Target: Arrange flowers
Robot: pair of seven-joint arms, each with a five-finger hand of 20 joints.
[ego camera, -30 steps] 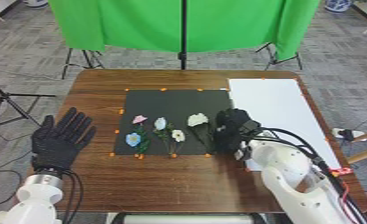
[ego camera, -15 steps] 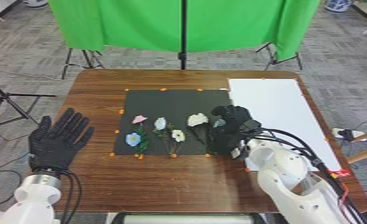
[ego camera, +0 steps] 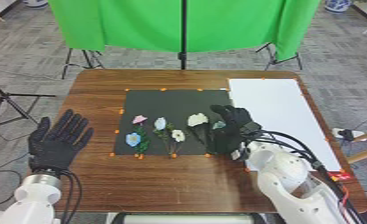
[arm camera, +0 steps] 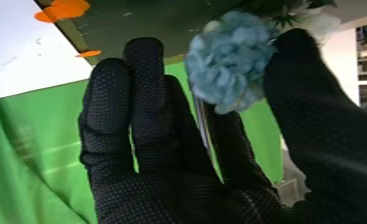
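My right hand (ego camera: 235, 120) is over the right part of the black mat (ego camera: 184, 97), fingers extended. A blue-green flower (ego camera: 218, 124) is at its left side. In the right wrist view the fluffy bloom (arm camera: 228, 62) sits between the thumb and the straight fingers of my right hand (arm camera: 162, 195), close against the thumb and covering one fingertip. On the mat lie a white flower (ego camera: 197, 119), a pink one (ego camera: 139, 119), a light blue one (ego camera: 133, 139) and small pale ones (ego camera: 178, 135). My left hand (ego camera: 55, 145) rests open at the table's left.
A white board (ego camera: 273, 102) lies on the right of the brown table (ego camera: 162, 182), beside the mat. Orange markers (ego camera: 163, 90) line the mat's edges. Beyond the table's far edge hangs a green cloth (ego camera: 135, 30) with a dark pole.
My right hand has shifted slightly and its fingers appear more spread. The blue-green bloom, mostly covered at first, is now exposed beside it. My left hand has barely moved.
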